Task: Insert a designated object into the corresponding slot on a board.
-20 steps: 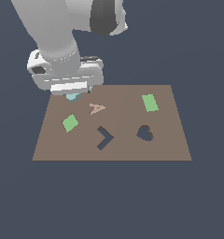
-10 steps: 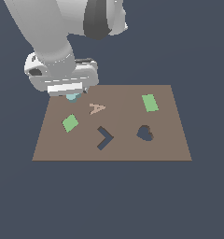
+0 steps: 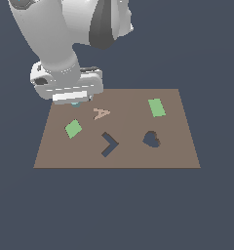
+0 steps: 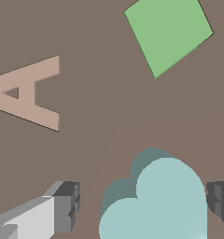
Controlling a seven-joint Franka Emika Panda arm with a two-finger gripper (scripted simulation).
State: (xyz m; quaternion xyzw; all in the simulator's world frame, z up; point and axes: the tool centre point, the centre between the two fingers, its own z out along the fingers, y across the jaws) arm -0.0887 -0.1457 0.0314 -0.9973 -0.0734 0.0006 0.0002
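Observation:
The pale teal heart-like block (image 4: 156,200) lies on the brown board (image 3: 138,158) near its far corner at the exterior view's left, where only a sliver of it (image 3: 76,103) shows under the hand. My gripper (image 4: 142,207) is open and stands over the block, with one finger (image 4: 62,207) on each side; a gap shows between this finger and the block. In the exterior view the gripper (image 3: 75,101) is low over the board. The dark heart-shaped slot (image 3: 151,139) is empty, toward the exterior view's right.
A pinkish letter A (image 3: 101,114) lies close by the block and also shows in the wrist view (image 4: 30,93). A green square tile (image 3: 73,128) lies nearer the front, seen too in the wrist view (image 4: 169,33). A dark chevron cutout (image 3: 109,144) and a green rectangle tile (image 3: 157,107) are also on the board.
The hand has come down a little toward the board over the teal block. The block and the other pieces have not moved.

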